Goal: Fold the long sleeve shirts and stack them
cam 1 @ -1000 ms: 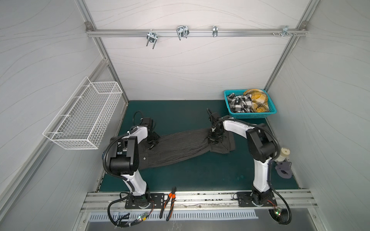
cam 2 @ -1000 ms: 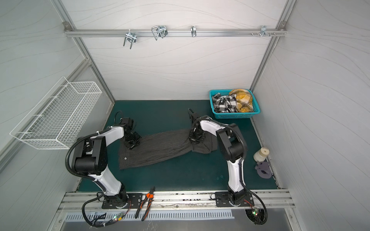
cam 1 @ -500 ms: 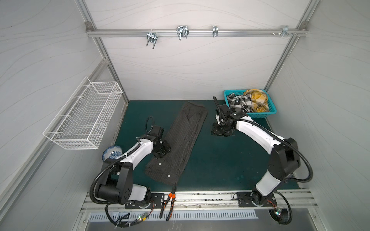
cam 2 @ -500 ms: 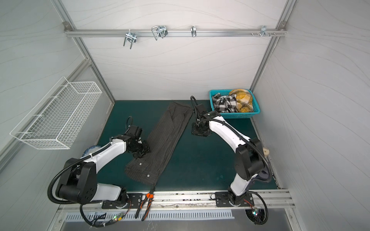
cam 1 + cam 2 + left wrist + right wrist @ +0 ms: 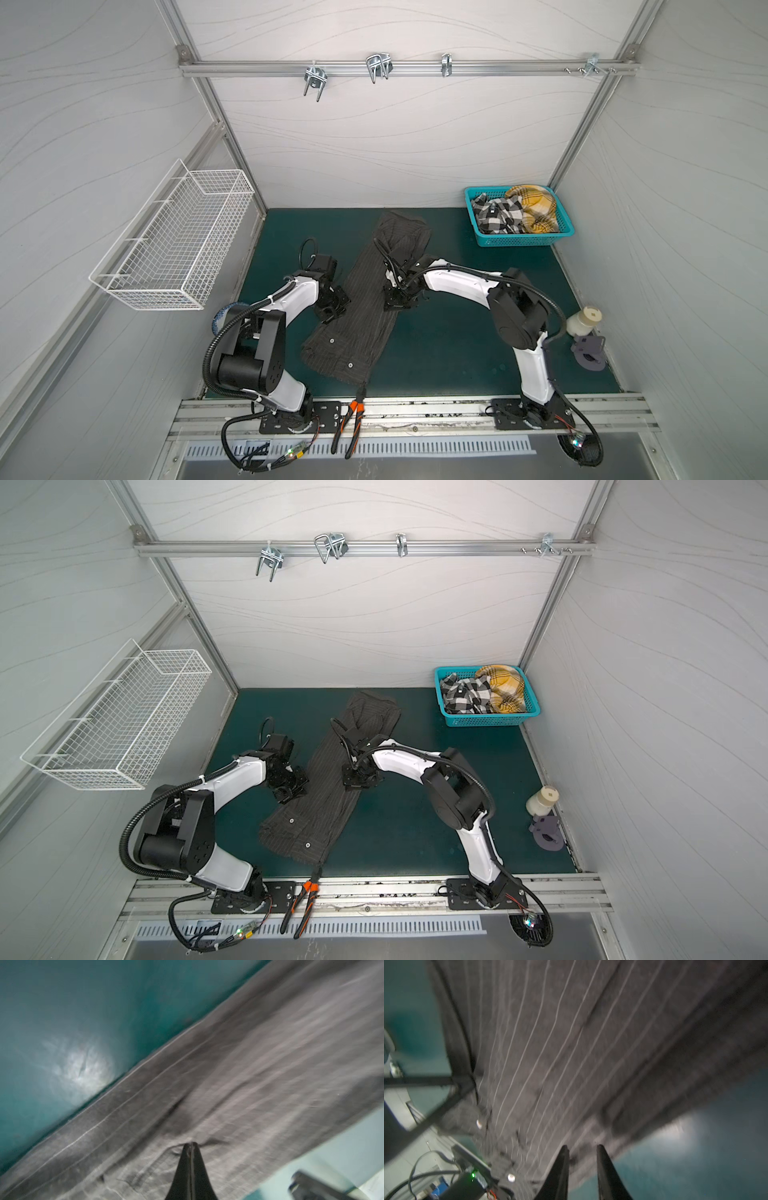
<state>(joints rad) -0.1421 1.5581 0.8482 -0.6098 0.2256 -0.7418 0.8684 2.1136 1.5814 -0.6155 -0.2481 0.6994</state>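
Folded lengthwise into a long narrow strip: dark charcoal-grey pinstriped button-up shirt (image 5: 365, 316), laid slantwise on the dark green surface (image 5: 457, 340). Rumpled far end toward the back wall, near end with two white buttons just short of the orange-handled pliers (image 5: 353, 419). Judged ready for a crosswise fold, hence a pincer at each long edge about mid-length.

Left pincer (image 5: 191, 1145) clenched tip to tip, cloth puckered round the tips, so read as a pinch on the left edge. Right pincer (image 5: 582, 1147) parted a little at the right edge, with no cloth clearly caught between, so read as released. Well apart at the back right, a teal plastic basket (image 5: 523, 240) holding checked and yellow garments, presumably waiting their turn.

Against a second ago: strip then lying crosswise between the arms, now turned front to back. Against half a second ago: same slant kept, left pincer at much the same edge, right pincer brought from bare surface beside the far end onto the strip's middle.
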